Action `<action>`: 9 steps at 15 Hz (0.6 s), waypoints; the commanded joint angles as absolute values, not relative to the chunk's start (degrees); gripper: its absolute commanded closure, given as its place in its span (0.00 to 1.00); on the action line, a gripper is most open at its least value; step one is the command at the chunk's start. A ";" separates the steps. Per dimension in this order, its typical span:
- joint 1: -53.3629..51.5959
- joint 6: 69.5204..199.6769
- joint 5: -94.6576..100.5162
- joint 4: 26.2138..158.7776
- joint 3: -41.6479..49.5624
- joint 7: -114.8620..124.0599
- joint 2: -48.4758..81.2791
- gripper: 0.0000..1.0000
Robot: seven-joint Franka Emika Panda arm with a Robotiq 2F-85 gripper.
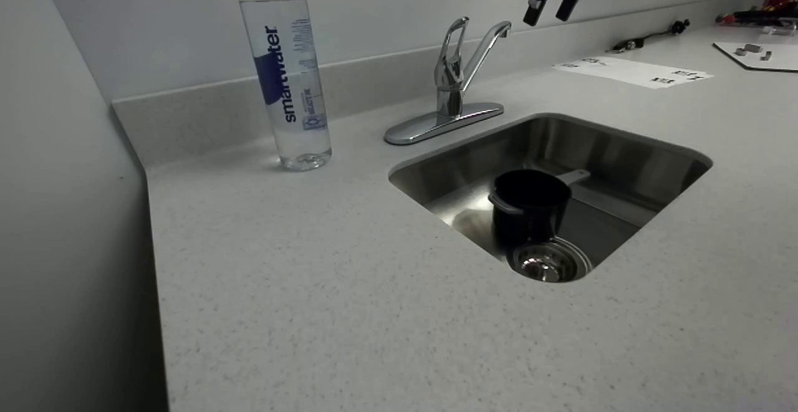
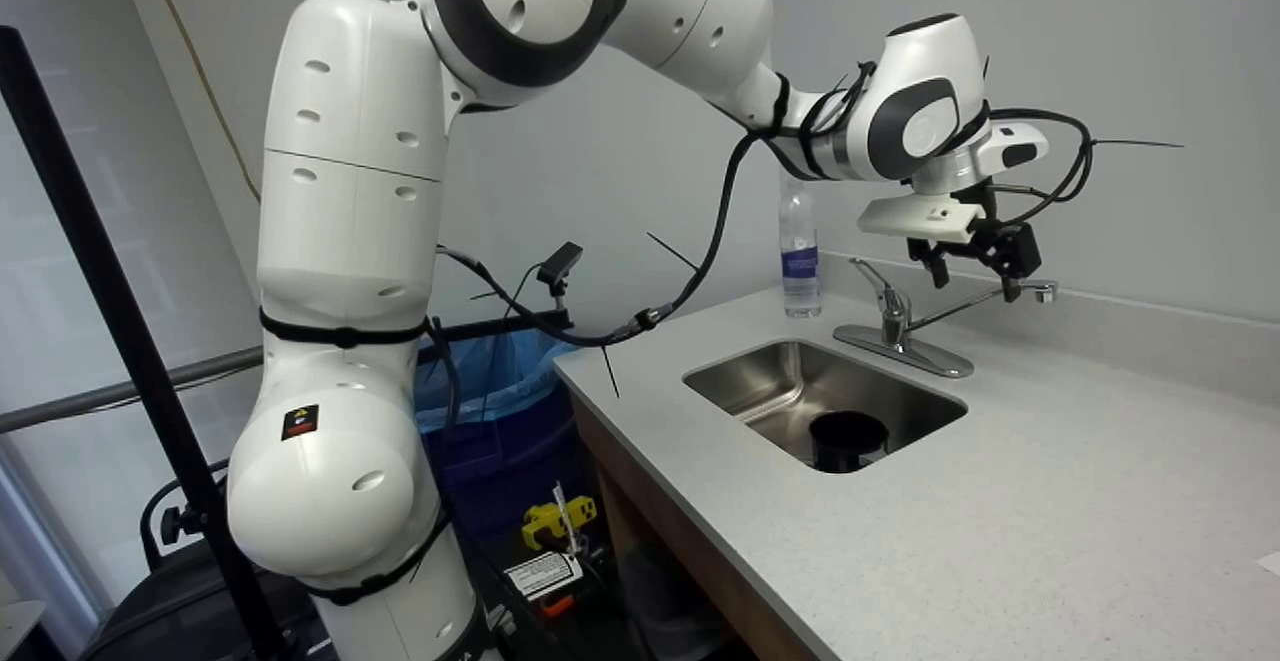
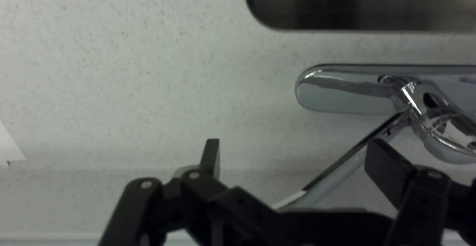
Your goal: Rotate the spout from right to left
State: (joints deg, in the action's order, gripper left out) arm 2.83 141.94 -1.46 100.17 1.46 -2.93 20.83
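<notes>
Tool: hanging in the air, its 2 fingers spread apart, gripping nothing.
Spout: below the tool and apart from it; in the wrist view I see it slant across the space between the fingers, its far end hidden by the tool.
Outlet: close to the tool, and to my mind the end to work from, as the turn should come easier far from the pivot. Come down there until the fingers straddle it.
Lever: to the side of the tool, past 1 finger; keep that finger off it.
Backsplash: beyond the tool; whether a finger fits behind the spout I can't tell, so go slowly.
Sink: on the tool's side away from the backsplash; the swing should cross above it, I judge, in an arc about the base plate, since slick chrome may slip under a straight pull.
Bottle: well apart from the tool, past the lever; finish short of it.
</notes>
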 commanded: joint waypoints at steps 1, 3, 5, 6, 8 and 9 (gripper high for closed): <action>3.17 147.25 -2.61 95.40 0.89 -2.82 24.13 0.00; 2.78 150.14 -2.04 93.96 1.06 -1.74 25.53 0.00; 2.35 152.77 -1.30 93.01 1.22 -1.44 26.88 0.00; 2.17 153.84 -1.18 92.66 1.18 -1.42 27.54 0.00; 1.87 156.01 -1.20 92.18 0.88 -1.61 28.78 0.00; 1.66 156.86 -1.09 91.84 0.83 -1.49 29.37 0.00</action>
